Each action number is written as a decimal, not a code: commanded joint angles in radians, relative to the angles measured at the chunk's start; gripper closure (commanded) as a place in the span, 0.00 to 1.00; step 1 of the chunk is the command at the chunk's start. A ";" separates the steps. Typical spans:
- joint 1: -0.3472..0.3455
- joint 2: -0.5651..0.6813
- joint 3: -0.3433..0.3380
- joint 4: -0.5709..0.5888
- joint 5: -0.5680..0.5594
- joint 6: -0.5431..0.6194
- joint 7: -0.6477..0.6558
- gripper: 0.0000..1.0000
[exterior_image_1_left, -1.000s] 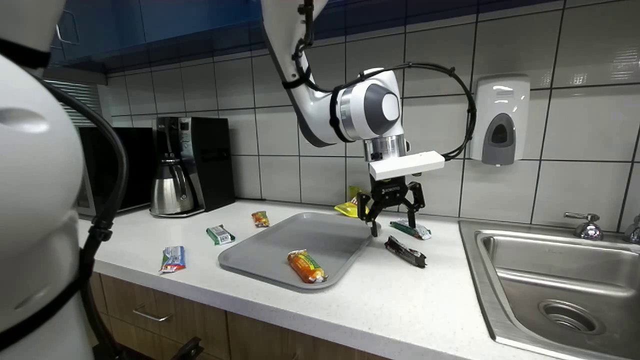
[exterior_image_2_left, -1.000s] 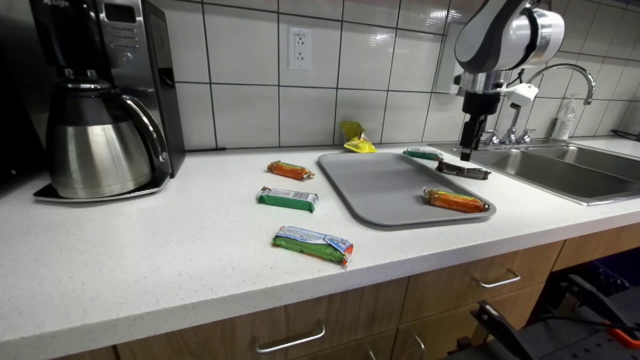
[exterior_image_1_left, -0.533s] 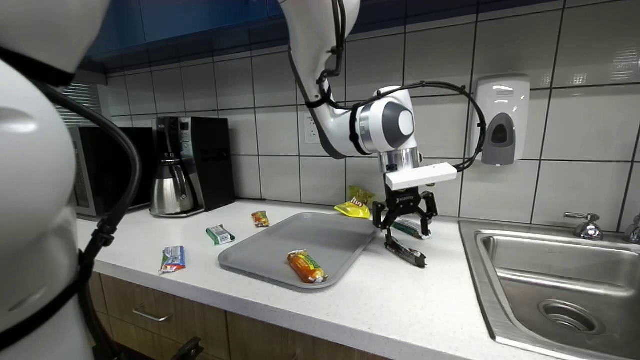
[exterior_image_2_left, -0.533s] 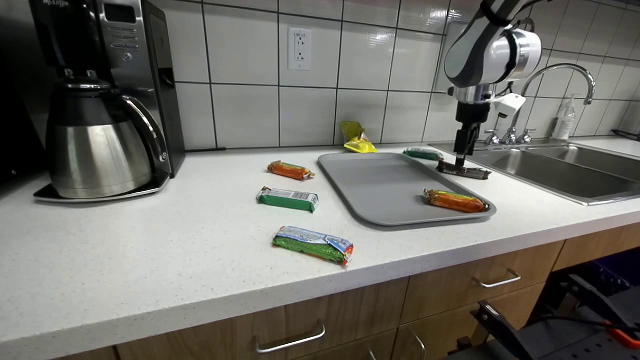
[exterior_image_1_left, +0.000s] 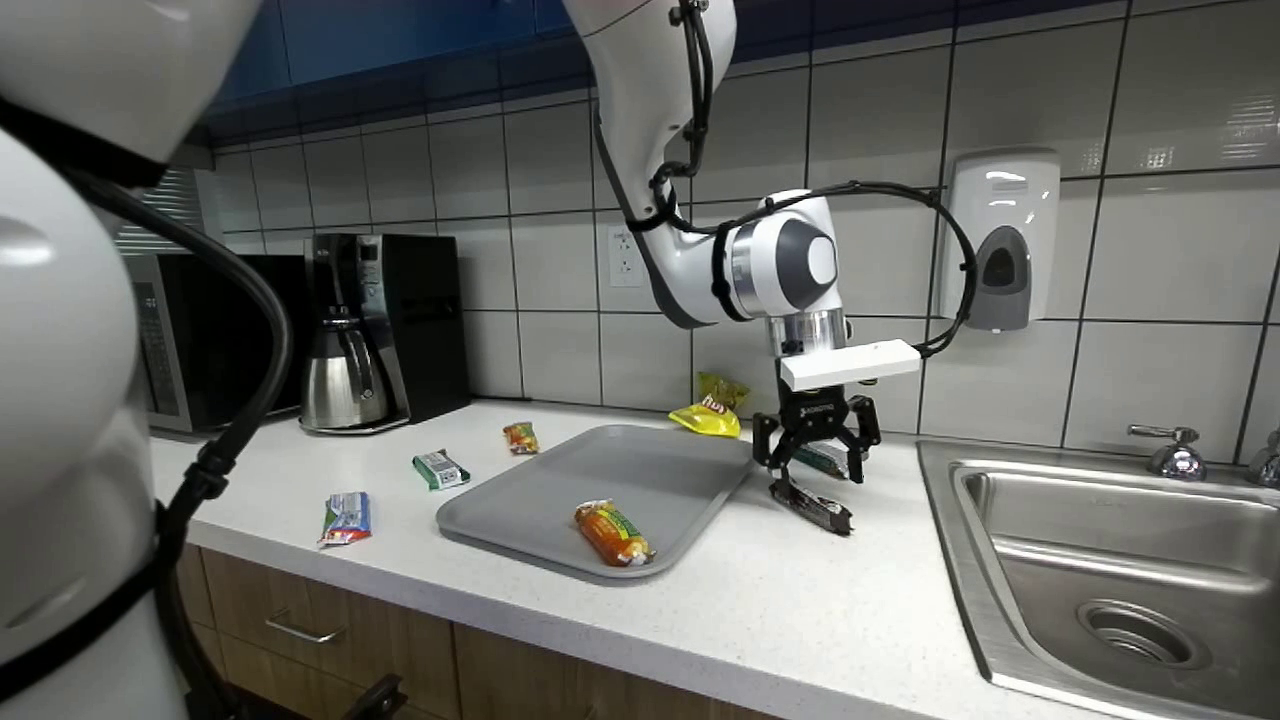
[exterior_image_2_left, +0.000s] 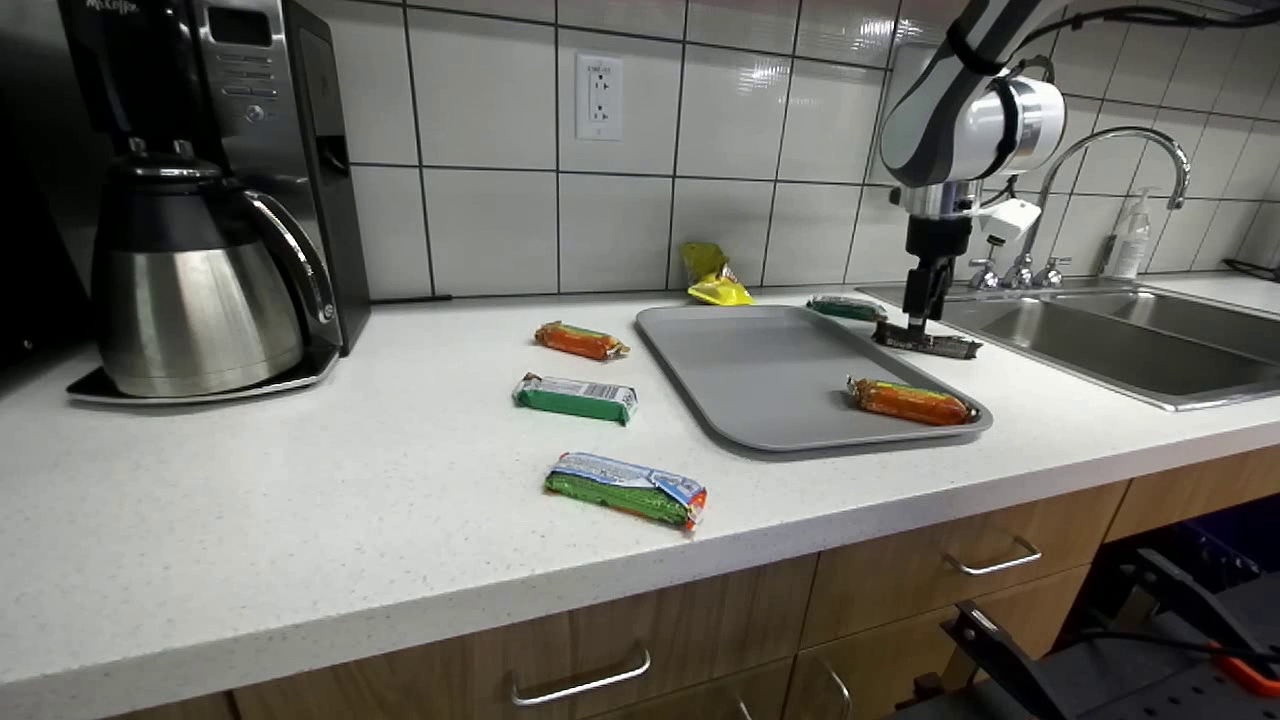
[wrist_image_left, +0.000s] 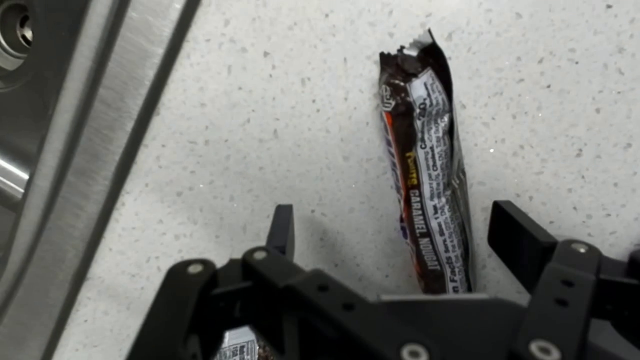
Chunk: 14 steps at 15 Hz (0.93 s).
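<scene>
A dark brown wrapped candy bar (wrist_image_left: 430, 165) lies on the white counter, lengthwise between the spread fingers of my gripper (wrist_image_left: 395, 220). Gaps show on both sides of it, the narrower one toward the right-hand finger (wrist_image_left: 520, 240); its near end is hidden by the gripper body. In both exterior views the gripper (exterior_image_1_left: 820, 475) points down, low over the bar (exterior_image_1_left: 815, 508). Just behind stands a green and silver packet (exterior_image_2_left: 845, 307), partly covered by the gripper in an exterior view. Beside the bar is a grey tray (exterior_image_1_left: 620, 460) bearing an orange wrapped packet (exterior_image_1_left: 612, 533).
A steel sink (wrist_image_left: 95, 150) borders the bar's other side. A yellow bag (exterior_image_2_left: 720, 285) rests against the tiled wall. Beyond the tray lie an orange packet (exterior_image_2_left: 580, 341), a green one (exterior_image_2_left: 575, 398) and a blue-green one (exterior_image_2_left: 625, 488), near a coffee maker (exterior_image_1_left: 415, 325).
My gripper has come down from above and shifted slightly, so that it now stands low around the dark bar. Its jaws have stayed apart. The bar, tray and packets have not moved.
</scene>
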 joint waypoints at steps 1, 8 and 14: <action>-0.042 -0.015 0.031 0.007 0.002 -0.048 -0.043 0.00; -0.041 -0.019 0.032 -0.009 -0.002 -0.051 -0.054 0.00; -0.038 -0.017 0.044 -0.015 -0.003 -0.053 -0.052 0.00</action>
